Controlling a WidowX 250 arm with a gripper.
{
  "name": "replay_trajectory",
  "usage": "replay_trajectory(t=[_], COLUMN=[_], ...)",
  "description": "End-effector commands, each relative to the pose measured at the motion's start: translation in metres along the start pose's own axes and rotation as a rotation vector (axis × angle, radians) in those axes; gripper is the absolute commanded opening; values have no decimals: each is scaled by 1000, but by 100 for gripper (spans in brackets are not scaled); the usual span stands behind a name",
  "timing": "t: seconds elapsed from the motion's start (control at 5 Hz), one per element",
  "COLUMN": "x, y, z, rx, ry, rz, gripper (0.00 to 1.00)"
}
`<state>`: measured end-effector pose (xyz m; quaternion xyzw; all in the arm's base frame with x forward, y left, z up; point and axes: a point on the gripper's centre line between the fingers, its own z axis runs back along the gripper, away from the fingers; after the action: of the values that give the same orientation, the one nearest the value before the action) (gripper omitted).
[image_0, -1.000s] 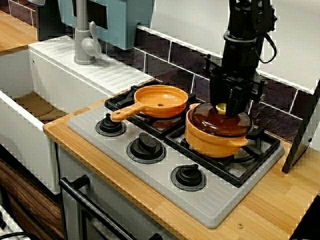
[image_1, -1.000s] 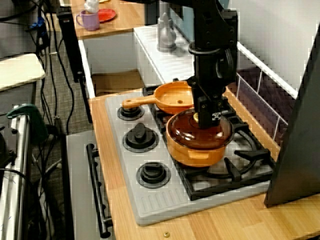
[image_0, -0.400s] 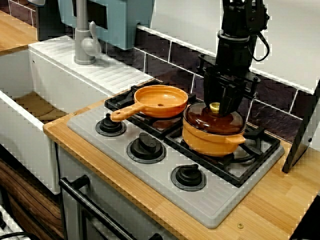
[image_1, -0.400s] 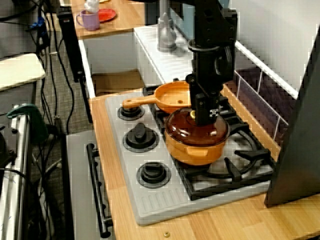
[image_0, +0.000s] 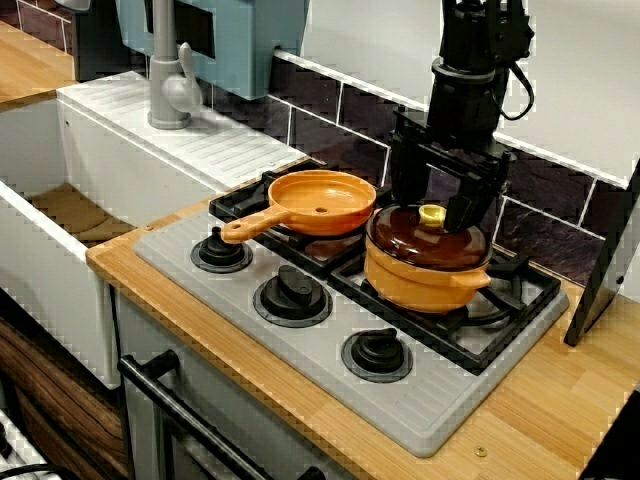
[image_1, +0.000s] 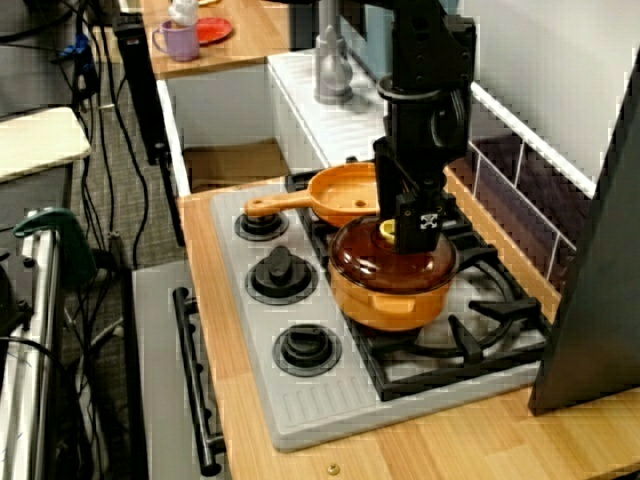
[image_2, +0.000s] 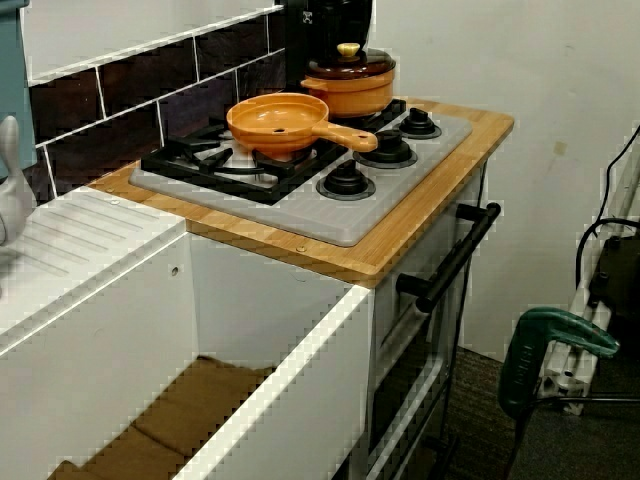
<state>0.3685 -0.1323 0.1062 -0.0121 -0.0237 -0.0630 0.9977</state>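
While it hangs over the stove, the black robot gripper (image_0: 432, 203) is seen released. Its jaws are spread wide, one at 9 o'clock and one at 3 o'clock of the small yellow knob (image_0: 431, 213), which is left free between them. That knob is fixed atop 1 dark-brown glass lid (image_0: 432, 243), seated on 1 round orange pot (image_0: 425, 285) w/ side lugs. The pot is set on the black grate at the right rear of the grey hob plate (image_0: 425, 405), as seen from the front.

At approx. 9 o'clock of the pot, just beside it, 1 orange frying pan (image_0: 322, 202) is placed. At 7–8 o'clock, 3 black dial knobs (image_0: 293, 290) are counted in a row.

A white mark (image_1: 430, 222) is carried on the gripper in the side view, too small to be read. Also seen are 1 grey metal tap (image_0: 170, 85), 1 purple mug (image_1: 180, 40) and 1 red plate (image_1: 212, 30).
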Motion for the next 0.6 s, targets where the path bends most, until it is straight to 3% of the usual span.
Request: replay_trajectory(t=[0.0, 0.4], x=[1, -5], y=[6, 31], z=[31, 59], rx=[-48, -121], ry=[-63, -99], rz=[10, 72], gripper=[100, 100])
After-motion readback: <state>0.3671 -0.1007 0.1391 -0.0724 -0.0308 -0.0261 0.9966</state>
